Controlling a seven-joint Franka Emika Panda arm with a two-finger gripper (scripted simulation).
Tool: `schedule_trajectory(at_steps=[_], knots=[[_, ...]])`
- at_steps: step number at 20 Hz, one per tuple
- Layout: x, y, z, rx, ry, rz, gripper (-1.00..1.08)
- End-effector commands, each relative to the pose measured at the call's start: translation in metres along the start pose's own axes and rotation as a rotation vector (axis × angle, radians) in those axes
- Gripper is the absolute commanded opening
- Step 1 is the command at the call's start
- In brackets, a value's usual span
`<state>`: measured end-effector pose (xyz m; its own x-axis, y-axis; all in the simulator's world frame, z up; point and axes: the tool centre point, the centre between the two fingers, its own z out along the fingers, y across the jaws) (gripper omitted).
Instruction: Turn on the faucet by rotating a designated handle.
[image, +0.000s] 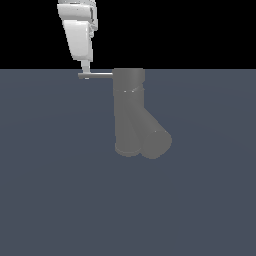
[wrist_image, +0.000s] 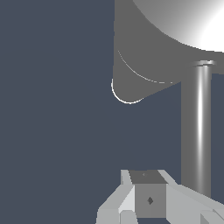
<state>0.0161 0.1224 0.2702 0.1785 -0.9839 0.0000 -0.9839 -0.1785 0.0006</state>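
The faucet (image: 129, 107) is a matte grey upright cylinder whose thick spout (image: 156, 141) slants down toward the exterior view's right. From its top cap the handle (image: 100, 75), a thin light-grey rod, sticks out level toward the exterior view's left. My white gripper (image: 86, 71) hangs down from above, its fingertips at the rod's outer end. In the wrist view the handle (wrist_image: 199, 127) runs close beside my gripper (wrist_image: 148, 192), not between the fingers. The fingers look shut, with nothing held. The faucet's grey body fills the upper right of the wrist view beyond the rod.
A flat dark blue-grey floor (image: 55, 190) lies all around the faucet. Above its far edge the background is black.
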Motion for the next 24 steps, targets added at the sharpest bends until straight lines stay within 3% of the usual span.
schedule_trajectory(at_steps=[1, 24], knots=[[0.0, 0.008, 0.0, 0.0, 0.0, 0.0, -1.0], [0.005, 0.081, 0.0, 0.001, 0.0, 0.001, -1.0]])
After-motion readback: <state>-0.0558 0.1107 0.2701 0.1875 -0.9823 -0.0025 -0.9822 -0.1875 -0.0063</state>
